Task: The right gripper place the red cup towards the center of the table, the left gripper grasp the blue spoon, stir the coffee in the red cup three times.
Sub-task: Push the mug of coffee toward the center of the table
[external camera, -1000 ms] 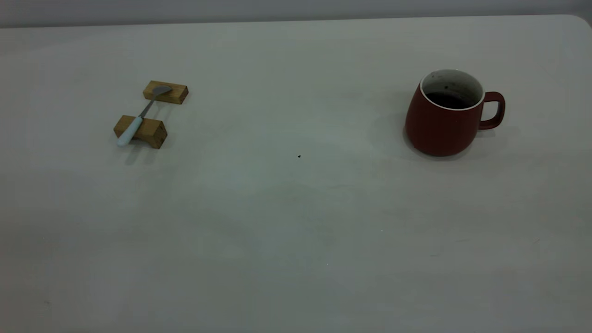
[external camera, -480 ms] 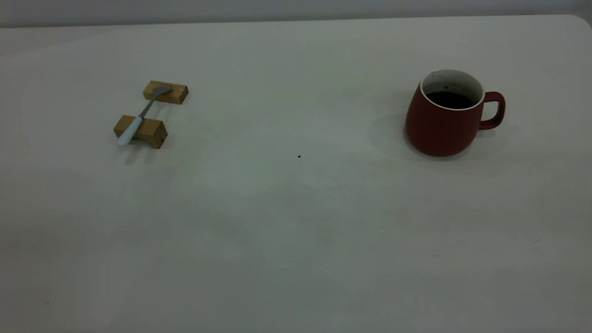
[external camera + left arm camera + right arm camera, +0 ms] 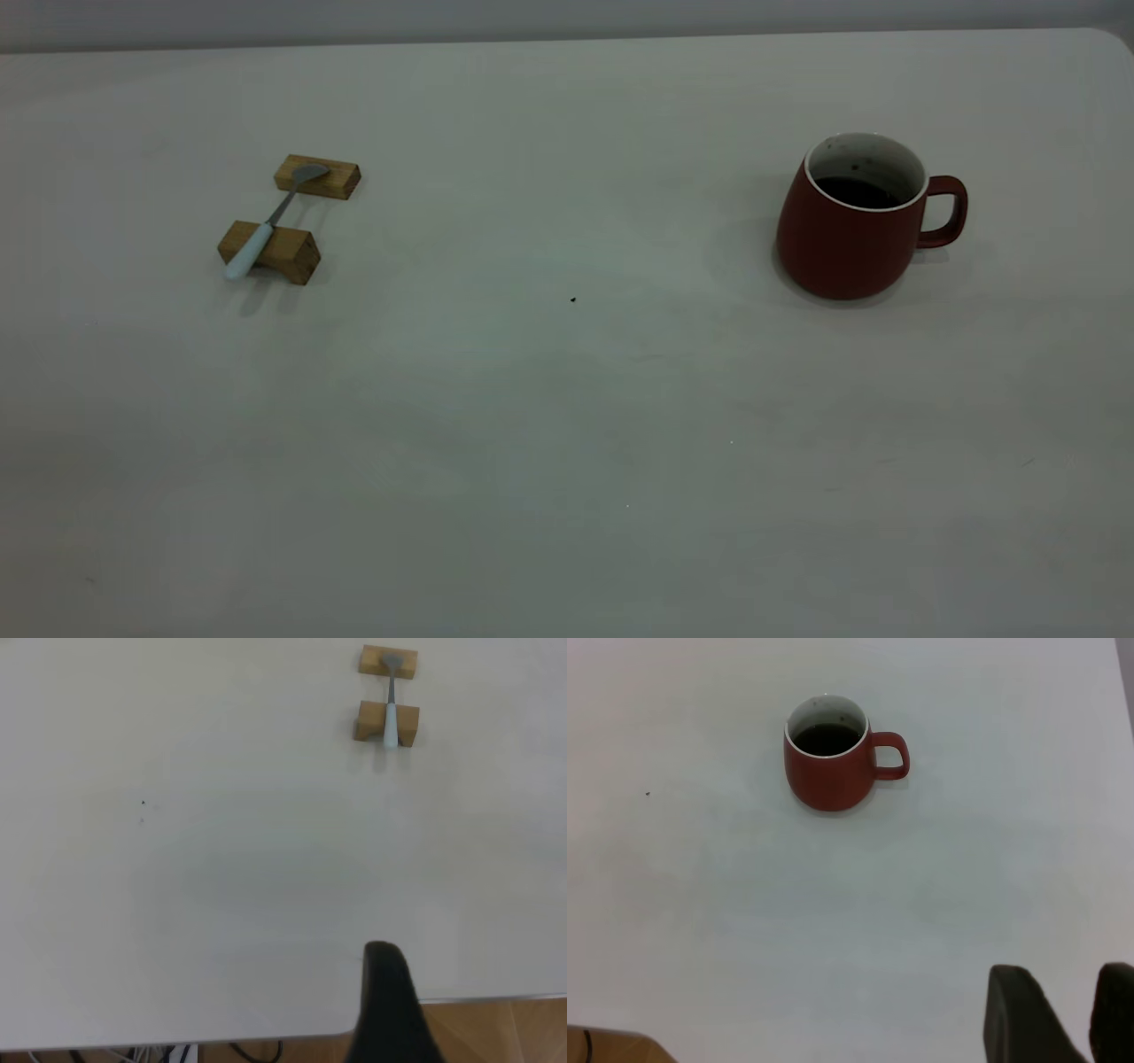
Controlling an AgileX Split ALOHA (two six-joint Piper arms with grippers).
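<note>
- The cup (image 3: 849, 232) stands upright at the right of the table (image 3: 567, 425), well off centre, its handle (image 3: 946, 211) pointing right; coffee (image 3: 858, 191) sits low inside the white lining, well below the rim.
- The right gripper (image 3: 1063, 1014) hangs back over the table's near edge, well apart from the cup; two dark fingers (image 3: 1019, 1010) show with a narrow gap between them and nothing held, so it looks slightly parted and empty.
- The step in hand is judged to be the right arm's reach for the cup; nothing has been grasped yet.
- To do it well, the gripper would need to spread wider before closing in, then take the handle or the near rim wall squarely; a grip on the rounded body would likely slip.
- The cup should stay level and travel low and slowly leftward toward the small dark speck (image 3: 572, 299) near mid-table, so the coffee does not slosh.
- It should be set down with the opening clear on the left side, leaving room for the spoon to enter.
- The spoon (image 3: 266, 226) lies at the far left, bridging two wooden blocks (image 3: 270, 251), bowl on the far block, pale handle on the near one.
- The left gripper (image 3: 390, 1010) waits at the near edge, far from the spoon; only one finger shows, but it is wide open.
</note>
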